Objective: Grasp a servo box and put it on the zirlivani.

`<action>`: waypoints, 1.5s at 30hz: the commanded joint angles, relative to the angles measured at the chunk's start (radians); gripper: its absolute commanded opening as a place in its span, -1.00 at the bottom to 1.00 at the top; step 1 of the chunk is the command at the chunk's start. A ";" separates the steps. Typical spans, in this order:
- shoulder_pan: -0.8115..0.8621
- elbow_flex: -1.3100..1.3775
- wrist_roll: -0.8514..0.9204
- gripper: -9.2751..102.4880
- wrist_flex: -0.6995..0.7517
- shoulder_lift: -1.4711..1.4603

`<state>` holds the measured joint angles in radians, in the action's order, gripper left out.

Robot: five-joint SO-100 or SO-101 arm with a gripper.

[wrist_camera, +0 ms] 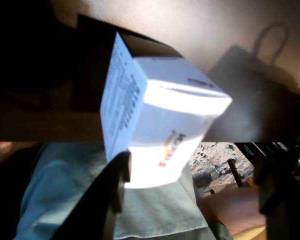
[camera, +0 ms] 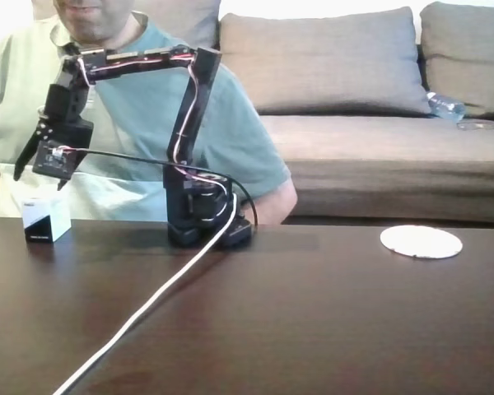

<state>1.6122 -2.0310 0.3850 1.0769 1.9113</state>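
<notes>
Servo box (camera: 47,220) sits at the left end of the desk (camera: 313,313) in the fixed view, upright, white on top with a black slanted lower part. The round white disc (camera: 421,242) is well apart, at the far right of the desk. My gripper (camera: 39,171) hangs just above the box, not touching it.

In the wrist view the box (wrist_camera: 160,125) sits between the two fingers (wrist_camera: 112,190), which are spread apart wider than the box and clamp nothing.

My read: it's thin cardboard, light, and probably smooth enough to slip. The walls would dent under a hard squeeze, so I'd close gently. I'd take it across two opposite flat side faces, around mid-height, square to the faces rather than on a corner. With so little weight, any off-centre touch could shove or tip it before the fingers close.
</notes>
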 commanded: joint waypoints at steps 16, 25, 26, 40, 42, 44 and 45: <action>0.002 -0.100 0.037 -0.29 -0.058 0.132; 0.000 -0.170 0.017 -0.29 -0.132 0.133; -0.005 -0.175 0.017 -0.29 -0.132 0.133; -0.028 -0.273 0.011 -0.29 -0.239 0.132; -0.034 -0.253 0.012 -0.29 -0.176 0.132; -0.037 -0.229 0.015 -0.29 -0.114 0.132; -0.041 -0.218 0.014 -0.29 -0.084 0.132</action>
<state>1.5769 -2.3071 0.4004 0.9296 2.0157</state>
